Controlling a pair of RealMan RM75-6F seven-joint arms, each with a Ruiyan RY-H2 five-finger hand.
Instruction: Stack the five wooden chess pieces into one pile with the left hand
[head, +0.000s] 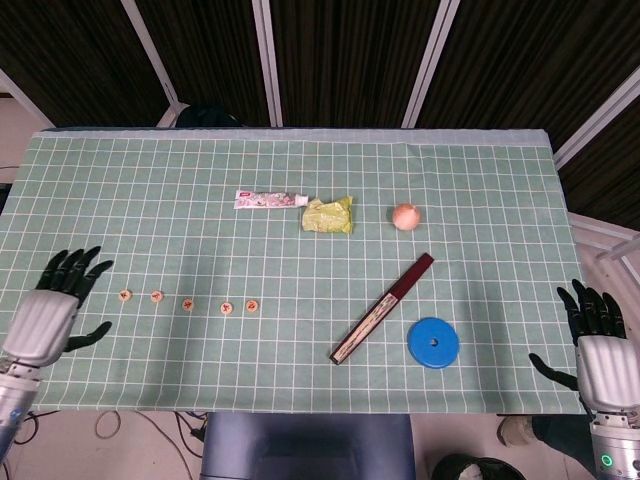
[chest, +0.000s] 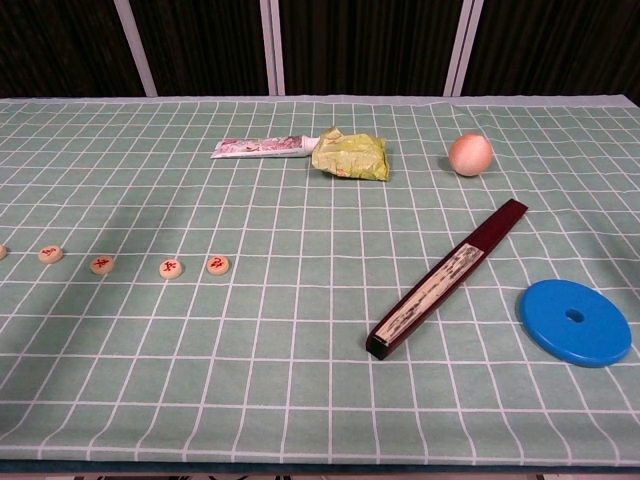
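Observation:
Several small round wooden chess pieces with red marks lie in a row on the green checked cloth, from the leftmost piece (head: 125, 295) to the rightmost piece (head: 253, 306); the chest view shows the rightmost piece (chest: 217, 264) and its neighbours, the leftmost cut by the frame edge. My left hand (head: 52, 312) hovers over the table's left edge with its fingers spread, holding nothing, a short way left of the row. My right hand (head: 597, 350) stays off the table's right front corner, fingers apart and empty. Neither hand shows in the chest view.
A toothpaste tube (head: 270, 200), a crumpled yellow-green wrapper (head: 328, 215) and a peach-coloured ball (head: 405, 216) lie toward the middle back. A dark red folded fan (head: 383, 308) and a blue disc (head: 433, 343) lie at the right front.

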